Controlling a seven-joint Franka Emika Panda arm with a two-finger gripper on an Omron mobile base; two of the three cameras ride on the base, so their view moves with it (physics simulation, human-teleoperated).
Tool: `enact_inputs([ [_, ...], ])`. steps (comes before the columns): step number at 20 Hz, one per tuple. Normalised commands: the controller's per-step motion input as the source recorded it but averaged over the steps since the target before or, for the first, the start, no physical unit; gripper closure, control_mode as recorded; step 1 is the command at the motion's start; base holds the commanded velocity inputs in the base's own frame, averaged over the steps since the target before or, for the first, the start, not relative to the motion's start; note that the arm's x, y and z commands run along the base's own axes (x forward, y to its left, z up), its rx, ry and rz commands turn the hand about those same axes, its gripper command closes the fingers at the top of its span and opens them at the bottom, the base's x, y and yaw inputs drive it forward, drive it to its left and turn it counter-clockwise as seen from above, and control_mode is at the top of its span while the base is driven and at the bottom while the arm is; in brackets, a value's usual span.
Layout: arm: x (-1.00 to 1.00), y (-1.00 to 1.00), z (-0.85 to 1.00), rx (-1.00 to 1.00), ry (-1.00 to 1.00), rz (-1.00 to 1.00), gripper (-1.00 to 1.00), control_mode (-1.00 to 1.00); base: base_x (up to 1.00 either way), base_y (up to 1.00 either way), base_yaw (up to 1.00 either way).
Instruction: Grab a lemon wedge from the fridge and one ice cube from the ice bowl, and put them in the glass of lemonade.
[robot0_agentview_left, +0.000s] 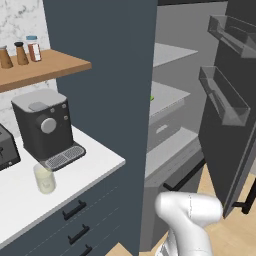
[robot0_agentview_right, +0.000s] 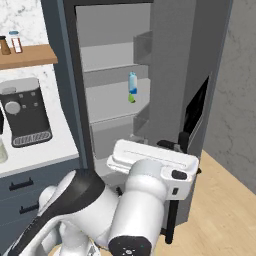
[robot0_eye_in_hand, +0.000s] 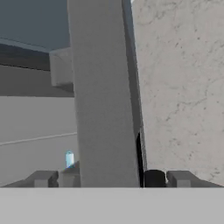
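Observation:
The fridge (robot0_agentview_left: 105, 75) stands open, its door (robot0_agentview_left: 235, 115) swung out to the right. My gripper (robot0_eye_in_hand: 111, 178) is open, one fingertip (robot0_eye_in_hand: 41, 178) on each side of the door's edge (robot0_eye_in_hand: 105, 109) without touching it. From the right base camera the gripper (robot0_agentview_right: 172, 145) sits low at the door (robot0_agentview_right: 200, 75). A small green piece (robot0_agentview_right: 131, 98) lies by a bottle (robot0_agentview_right: 132, 84) on a fridge shelf; I cannot tell if it is the lemon wedge. The glass of lemonade (robot0_agentview_left: 44, 178) stands on the white counter (robot0_agentview_left: 95, 160). The ice cube and ice bowl are out of view.
A dark coffee machine (robot0_agentview_left: 45, 125) stands just behind the glass, and a toaster (robot0_agentview_left: 6, 150) sits at the left edge. Spice jars (robot0_agentview_left: 20, 52) line a wooden shelf above. Clear door bins (robot0_agentview_left: 225, 100) jut from the open door. A grey wall (robot0_agentview_right: 240, 100) is beyond it.

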Motion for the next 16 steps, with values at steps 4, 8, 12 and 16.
enact_inputs([
  [4, -0.10, 1.00, 0.53, -0.35, 0.14, -0.05, -1.00, -1.00, 0.00, 0.00, 0.00],
  [8, 0.18, 1.00, 0.21, -0.32, 0.61, -0.11, -1.00, -1.00, 0.00, 0.00, 0.00],
  [12, 0.71, 0.98, 0.00, -0.39, 0.67, -0.16, -1.00, -1.00, 0.00, 0.00, 0.00],
  [16, 0.97, 0.67, 0.02, -0.41, 0.64, -0.25, -1.00, -1.00, 0.00, 0.00, 0.00],
])
